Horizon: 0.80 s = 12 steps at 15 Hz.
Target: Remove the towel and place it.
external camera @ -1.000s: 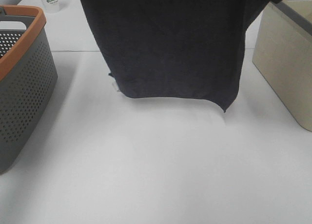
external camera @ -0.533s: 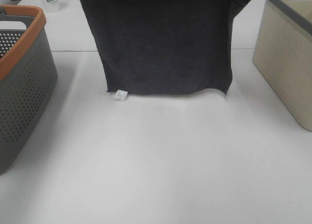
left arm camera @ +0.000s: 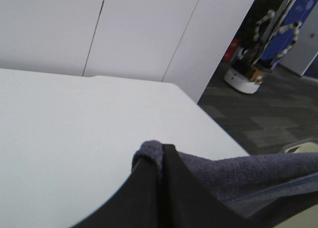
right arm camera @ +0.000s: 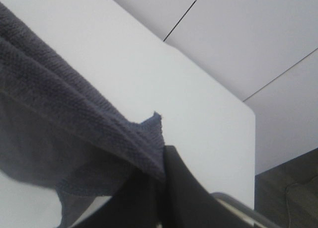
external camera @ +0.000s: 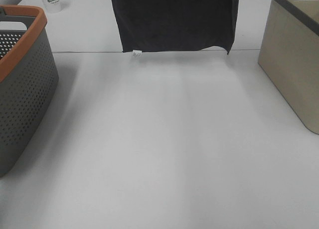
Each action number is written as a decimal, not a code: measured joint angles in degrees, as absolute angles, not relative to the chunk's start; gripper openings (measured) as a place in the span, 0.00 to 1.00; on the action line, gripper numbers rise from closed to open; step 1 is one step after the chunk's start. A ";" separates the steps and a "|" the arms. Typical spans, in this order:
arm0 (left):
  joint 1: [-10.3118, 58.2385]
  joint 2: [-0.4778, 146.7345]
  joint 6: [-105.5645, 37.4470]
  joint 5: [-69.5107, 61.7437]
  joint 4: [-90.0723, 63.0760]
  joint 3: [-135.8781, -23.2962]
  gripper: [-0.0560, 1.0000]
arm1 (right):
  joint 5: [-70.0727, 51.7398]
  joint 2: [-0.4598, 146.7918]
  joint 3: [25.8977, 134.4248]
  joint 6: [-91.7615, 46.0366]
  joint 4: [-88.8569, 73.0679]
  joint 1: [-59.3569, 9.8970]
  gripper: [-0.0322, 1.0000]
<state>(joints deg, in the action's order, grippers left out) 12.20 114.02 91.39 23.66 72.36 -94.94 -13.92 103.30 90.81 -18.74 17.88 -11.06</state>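
The dark charcoal towel (external camera: 174,19) hangs spread out above the far part of the white table (external camera: 159,149), its lower edge level with the table seam and its small white tag (external camera: 136,53) at the lower left corner. Both grippers are above the exterior high view's top edge. In the left wrist view my left gripper (left arm camera: 160,156) is shut on a top corner of the towel (left arm camera: 238,171). In the right wrist view my right gripper (right arm camera: 163,161) is shut on the other top corner of the towel (right arm camera: 64,118).
A grey perforated basket with an orange rim (external camera: 22,84) stands at the left edge. A beige bin with a dark rim (external camera: 294,59) stands at the right. A white paper cup (external camera: 52,0) sits at the far left of the table.
The towel has moved away from the camera and now hangs over the table's far part. The white tag moved away with it.
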 joint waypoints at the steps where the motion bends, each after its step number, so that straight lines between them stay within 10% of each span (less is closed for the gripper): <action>1: 13.81 114.19 91.27 20.68 74.77 -92.99 0.05 | -14.61 103.25 88.18 -18.74 17.42 -10.60 0.05; 12: 26.13 107.60 87.89 4.93 78.50 -65.83 0.05 | -7.56 96.31 50.53 -21.77 15.13 -9.57 0.05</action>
<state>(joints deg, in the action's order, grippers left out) 26.13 107.60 87.89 4.93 78.50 -65.83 -7.56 96.31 50.53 -21.77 15.13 -9.57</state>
